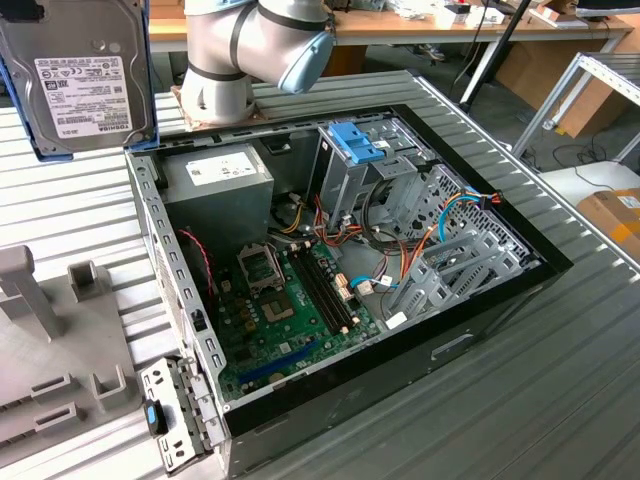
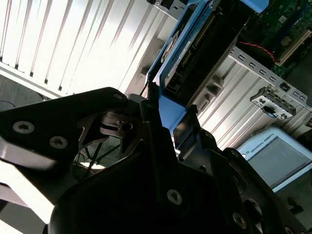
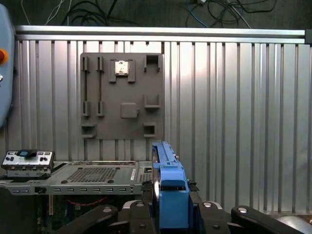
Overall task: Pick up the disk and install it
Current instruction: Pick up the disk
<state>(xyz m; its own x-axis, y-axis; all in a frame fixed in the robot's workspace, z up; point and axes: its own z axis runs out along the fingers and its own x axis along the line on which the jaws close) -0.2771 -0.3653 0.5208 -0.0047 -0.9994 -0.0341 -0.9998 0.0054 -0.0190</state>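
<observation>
The disk [image 1: 75,85], a grey hard drive with a white label and blue rails, hangs upright in the air at the exterior view's far left, beside the open computer case [image 1: 500,300]. In both wrist views my gripper [image 3: 168,212] is shut on the disk's blue carrier edge [image 3: 168,190], with one black finger [image 3: 139,212] on each side. The second wrist view shows the disk [image 2: 195,53] edge-on, sticking out of the gripper [image 2: 168,117]. Inside the case stands an upright metal cage with a blue latch [image 1: 355,140].
The case holds a grey power-supply box [image 1: 215,180], a green motherboard [image 1: 290,300] and coloured cables [image 1: 450,225]. A grey fixture plate [image 1: 60,370] lies at the exterior view's left. A small panel with a blue button [image 1: 165,415] sits by the case corner. The arm's base [image 1: 250,50] stands behind the case.
</observation>
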